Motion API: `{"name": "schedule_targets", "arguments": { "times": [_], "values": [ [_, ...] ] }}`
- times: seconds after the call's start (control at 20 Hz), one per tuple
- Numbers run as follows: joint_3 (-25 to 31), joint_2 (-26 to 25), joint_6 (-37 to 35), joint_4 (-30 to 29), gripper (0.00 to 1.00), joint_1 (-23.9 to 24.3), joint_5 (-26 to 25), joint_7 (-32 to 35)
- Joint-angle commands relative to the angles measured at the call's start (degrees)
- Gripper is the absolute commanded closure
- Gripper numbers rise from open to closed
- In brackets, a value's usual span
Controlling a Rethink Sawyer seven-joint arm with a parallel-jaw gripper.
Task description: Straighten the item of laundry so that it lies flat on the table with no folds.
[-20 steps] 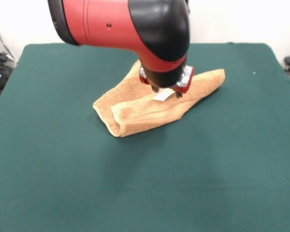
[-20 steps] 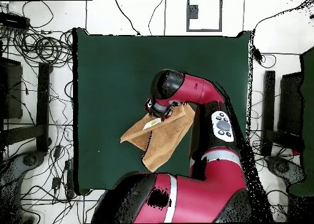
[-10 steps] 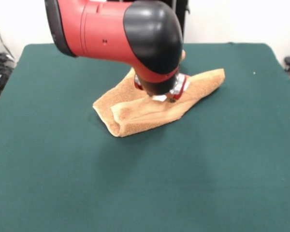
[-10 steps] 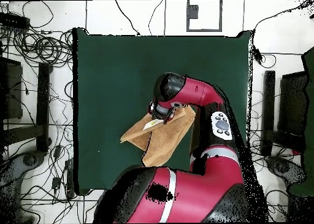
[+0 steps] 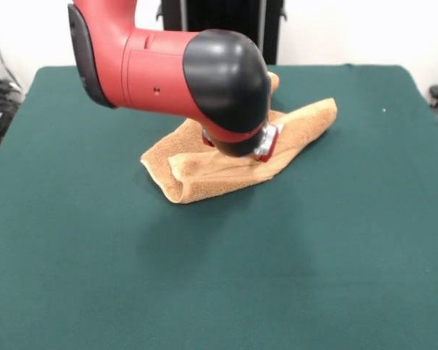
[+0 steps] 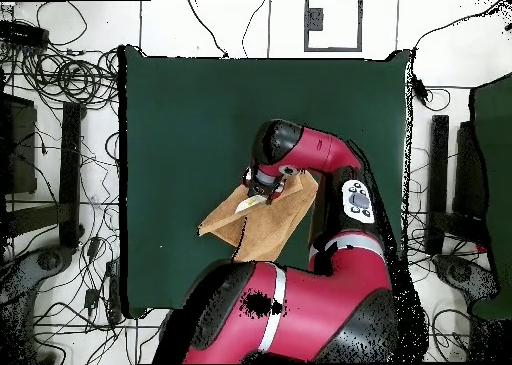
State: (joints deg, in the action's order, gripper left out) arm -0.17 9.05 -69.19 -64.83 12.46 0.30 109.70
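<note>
So nearest the camera in the front view it's just bare green table (image 5: 226,292), loads of free room toward that near edge and out to both side edges. Then you get the towel (image 5: 204,175), sitting a bit past the middle of the tabletop toward the far edge, clearly folded over on itself with a thick doubled lip along its near side. Its long axis runs on a diagonal, from the near-left lump up to a pointed corner heading toward the far right corner of the table.

The gripper (image 5: 237,149) is right down on the middle of that towel, directly above the fold, pressing into or touching the cloth. The arm's fat black wrist hides the tips, so I honestly can't tell if it's pinching anything. My guess is any unfolding pull goes across that diagonal, and there's space for it either way.
</note>
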Motion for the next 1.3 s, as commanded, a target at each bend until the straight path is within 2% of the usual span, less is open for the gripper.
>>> {"name": "schedule_targets", "arguments": {
  "times": [0.05, 0.9, 0.95, 1.3],
  "values": [
    [3.1, -6.0, 4.0, 0.8, 0.00, -2.7, 1.8, 10.8],
    [3.1, -6.2, 1.8, 1.9, 0.00, -2.9, 1.5, 10.3],
    [3.1, -6.3, 1.7, 2.1, 1.00, -3.0, 1.6, 10.2],
    [3.1, -6.0, 2.5, 1.7, 1.00, -3.0, 1.5, 9.1]
  ]
}}
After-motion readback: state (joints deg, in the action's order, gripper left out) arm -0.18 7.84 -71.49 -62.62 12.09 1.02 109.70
